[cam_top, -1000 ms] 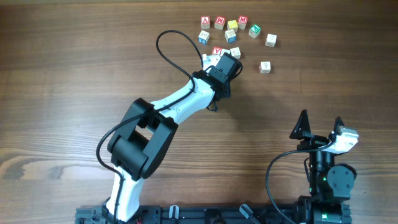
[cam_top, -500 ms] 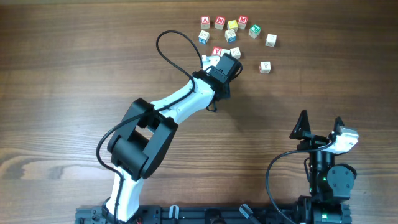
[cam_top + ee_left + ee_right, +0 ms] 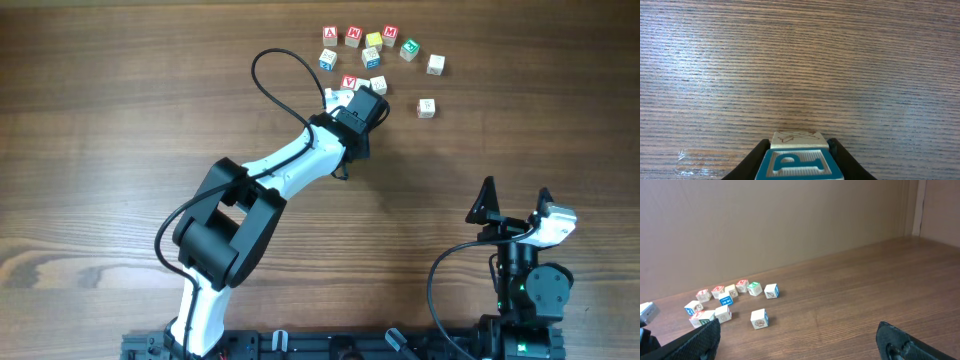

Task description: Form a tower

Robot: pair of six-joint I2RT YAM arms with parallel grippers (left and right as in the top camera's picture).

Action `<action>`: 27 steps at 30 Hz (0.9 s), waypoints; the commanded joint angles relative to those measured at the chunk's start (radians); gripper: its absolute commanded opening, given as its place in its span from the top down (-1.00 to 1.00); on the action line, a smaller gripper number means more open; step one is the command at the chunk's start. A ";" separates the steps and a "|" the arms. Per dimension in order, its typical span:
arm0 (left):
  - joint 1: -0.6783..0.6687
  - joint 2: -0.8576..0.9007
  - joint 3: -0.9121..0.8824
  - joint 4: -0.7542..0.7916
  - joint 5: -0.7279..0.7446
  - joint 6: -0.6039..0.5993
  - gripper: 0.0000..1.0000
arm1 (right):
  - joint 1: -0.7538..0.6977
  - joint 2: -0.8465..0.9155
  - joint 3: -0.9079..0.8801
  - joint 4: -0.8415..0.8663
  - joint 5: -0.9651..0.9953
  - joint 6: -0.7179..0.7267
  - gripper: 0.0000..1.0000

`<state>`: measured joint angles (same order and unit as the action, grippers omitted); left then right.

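Flanks P cube with left pincer, gripping it; has cream cube just ahead. Holds right pincer wide open, well apart.

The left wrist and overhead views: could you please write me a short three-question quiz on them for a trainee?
1. True or false: the right gripper stands open, holding nothing.
2. Which letter is on the blue cube between the left gripper's fingers? A) M B) P C) W
3. Fill in: the ___ arm reaches to the cluster of letter cubes on the wooden table.
Key: 1 true; 2 B; 3 left.
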<state>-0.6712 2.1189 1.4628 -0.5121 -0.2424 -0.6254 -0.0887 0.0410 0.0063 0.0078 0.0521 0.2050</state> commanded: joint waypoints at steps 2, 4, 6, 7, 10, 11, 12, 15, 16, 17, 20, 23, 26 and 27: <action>0.006 0.008 0.009 0.000 -0.021 0.021 0.40 | -0.004 -0.004 -0.001 0.003 -0.010 0.007 -0.99; 0.006 0.008 0.009 0.001 -0.021 0.071 0.40 | -0.004 -0.004 -0.001 0.003 -0.010 0.007 -0.99; 0.006 0.008 0.009 0.000 -0.025 0.077 0.40 | -0.004 -0.004 -0.001 0.003 -0.010 0.007 -1.00; 0.006 0.008 0.009 0.000 -0.025 0.077 0.40 | -0.004 -0.004 -0.001 0.003 -0.010 0.007 -1.00; 0.006 0.008 0.009 0.000 -0.025 0.080 0.38 | -0.004 -0.004 -0.001 0.003 -0.010 0.007 -0.99; 0.006 0.008 0.009 0.000 -0.025 0.079 0.27 | -0.004 -0.004 -0.001 0.003 -0.010 0.007 -1.00; 0.006 0.008 0.009 0.001 -0.025 0.079 0.18 | -0.004 -0.004 -0.001 0.003 -0.010 0.007 -0.99; 0.006 0.008 0.009 0.003 -0.025 0.079 0.02 | -0.004 -0.004 -0.001 0.003 -0.009 0.007 -1.00; 0.006 0.008 0.009 0.003 -0.025 0.079 -0.05 | -0.004 -0.004 -0.001 0.003 -0.010 0.007 -1.00; 0.006 0.008 0.009 0.003 -0.025 0.079 -0.08 | -0.004 -0.004 -0.001 0.003 -0.009 0.007 -1.00; 0.006 0.008 0.009 0.003 -0.025 0.079 -0.11 | -0.004 -0.004 -0.001 0.003 -0.010 0.007 -0.99; 0.006 0.008 0.009 0.003 -0.025 0.079 -0.19 | -0.004 -0.004 -0.001 0.003 -0.010 0.007 -0.99; 0.006 0.008 0.009 0.003 -0.025 0.079 -0.31 | -0.004 -0.004 -0.001 0.003 -0.010 0.007 -0.99; 0.006 0.008 0.009 0.003 -0.025 0.079 -0.32 | -0.004 -0.004 -0.001 0.003 -0.009 0.007 -1.00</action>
<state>-0.6712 2.1189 1.4628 -0.5117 -0.2474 -0.5545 -0.0887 0.0410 0.0063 0.0078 0.0525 0.2050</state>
